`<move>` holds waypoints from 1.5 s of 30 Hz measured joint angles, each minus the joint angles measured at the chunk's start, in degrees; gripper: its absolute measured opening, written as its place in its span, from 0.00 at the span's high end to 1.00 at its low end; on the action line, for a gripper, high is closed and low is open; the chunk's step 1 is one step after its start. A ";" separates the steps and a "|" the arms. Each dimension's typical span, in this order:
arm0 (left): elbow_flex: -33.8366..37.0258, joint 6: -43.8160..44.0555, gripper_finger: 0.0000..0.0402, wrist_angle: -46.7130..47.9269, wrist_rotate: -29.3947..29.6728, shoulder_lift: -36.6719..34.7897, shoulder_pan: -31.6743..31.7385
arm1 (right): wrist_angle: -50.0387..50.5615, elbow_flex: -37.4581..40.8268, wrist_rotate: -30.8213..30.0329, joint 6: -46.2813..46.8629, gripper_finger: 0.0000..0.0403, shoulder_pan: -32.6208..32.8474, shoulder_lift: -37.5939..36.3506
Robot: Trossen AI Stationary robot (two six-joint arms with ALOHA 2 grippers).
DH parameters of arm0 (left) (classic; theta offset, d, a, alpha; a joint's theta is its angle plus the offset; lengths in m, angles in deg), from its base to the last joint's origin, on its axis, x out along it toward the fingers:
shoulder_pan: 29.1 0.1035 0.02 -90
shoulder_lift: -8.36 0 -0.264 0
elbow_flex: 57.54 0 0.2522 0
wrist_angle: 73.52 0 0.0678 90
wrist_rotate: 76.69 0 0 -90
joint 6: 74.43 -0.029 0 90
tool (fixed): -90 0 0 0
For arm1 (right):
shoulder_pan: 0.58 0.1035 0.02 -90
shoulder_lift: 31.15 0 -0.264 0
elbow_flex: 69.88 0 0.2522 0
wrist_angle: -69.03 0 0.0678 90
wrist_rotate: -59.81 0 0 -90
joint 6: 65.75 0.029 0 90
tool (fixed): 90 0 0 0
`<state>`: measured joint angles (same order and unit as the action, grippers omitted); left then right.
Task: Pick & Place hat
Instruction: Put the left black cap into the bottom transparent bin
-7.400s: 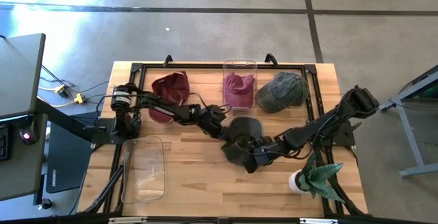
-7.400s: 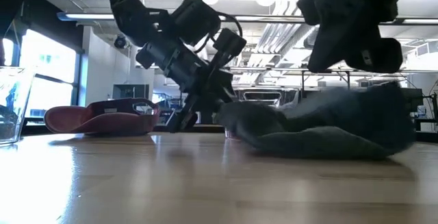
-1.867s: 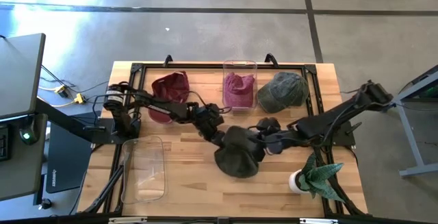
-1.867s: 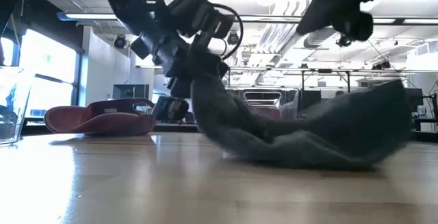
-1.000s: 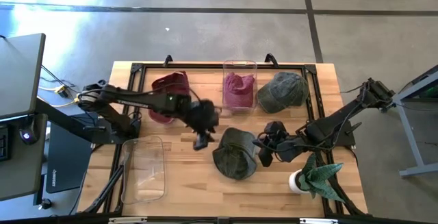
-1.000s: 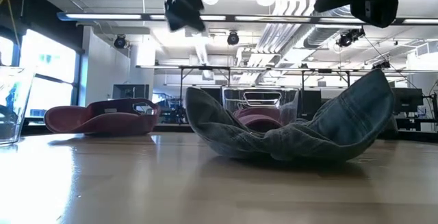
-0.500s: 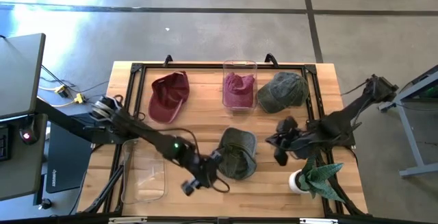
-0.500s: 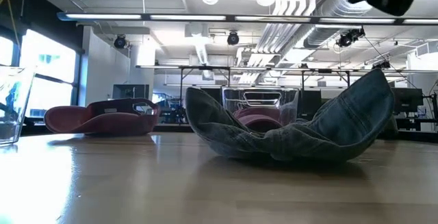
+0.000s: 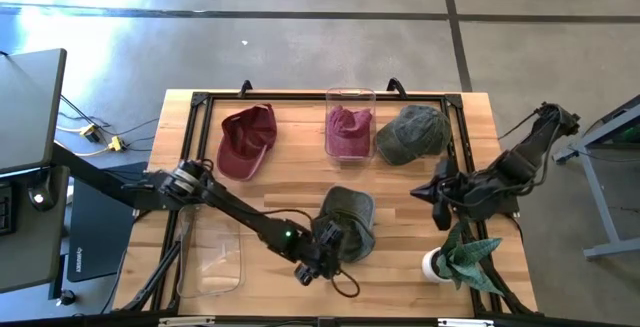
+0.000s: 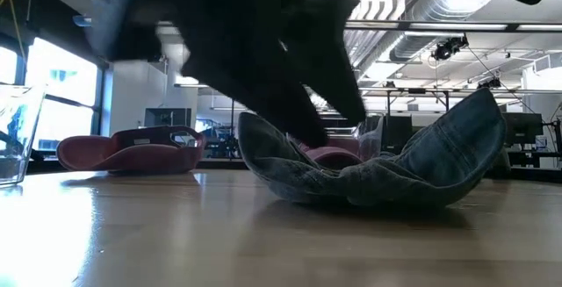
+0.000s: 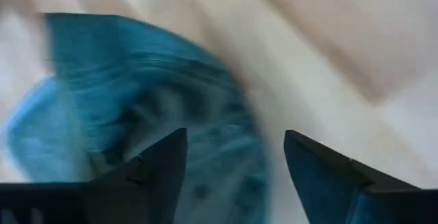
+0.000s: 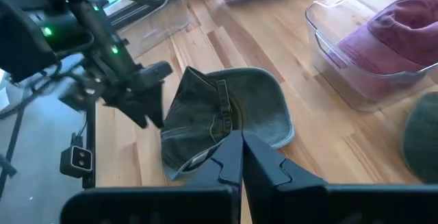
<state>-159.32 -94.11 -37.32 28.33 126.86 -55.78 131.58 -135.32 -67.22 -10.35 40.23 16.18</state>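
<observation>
A grey-green denim hat [image 9: 350, 217] lies crown down, hollow side up, on the wooden table, in the middle near the front; it also shows in the low view [image 10: 386, 177] and the right wrist view [image 12: 233, 111]. My left gripper [image 9: 328, 250] hangs open just at the hat's near-left rim, pointing slantwise down at it; the hat [image 11: 137, 114] fills the left part of the left wrist view past its spread fingers [image 11: 164, 162]. I cannot see the fingers touching the hat. My right gripper [image 9: 443, 210] is shut and holds nothing, raised off the table to the hat's right.
Along the far edge lie a red hat [image 9: 245, 139], a clear bin holding another red hat [image 9: 348, 127] and a grey-green hat [image 9: 412, 132]. A clear bin [image 9: 212, 247] stands at the near left, a potted plant [image 9: 462, 257] at the near right.
My left gripper has swung from the hat's far-left side toward the table's near edge and rolled, and now hangs at the hat's near-left rim. My right gripper has drawn back toward the table's right edge and risen. The hat has shifted a little toward the table's near edge.
</observation>
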 joint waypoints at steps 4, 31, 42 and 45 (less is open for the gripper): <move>-1.33 1.68 0.32 -0.41 1.81 2.28 0.13 | 0.33 0.00 0.29 -0.13 1.00 0.58 -0.31; -1.32 17.51 0.88 -9.79 11.99 7.36 1.74 | 1.88 0.00 0.43 1.57 1.00 2.43 -0.18; -16.31 30.90 1.00 14.52 -0.60 3.36 6.90 | 0.68 0.00 0.97 0.98 1.00 2.43 -0.18; -21.04 30.70 1.00 16.42 -3.10 2.15 8.38 | 0.57 0.00 0.65 -0.26 1.00 2.43 -0.26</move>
<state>-180.36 -63.41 -20.90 25.23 129.01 -47.40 132.15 -135.32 -66.57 -10.61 42.66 15.92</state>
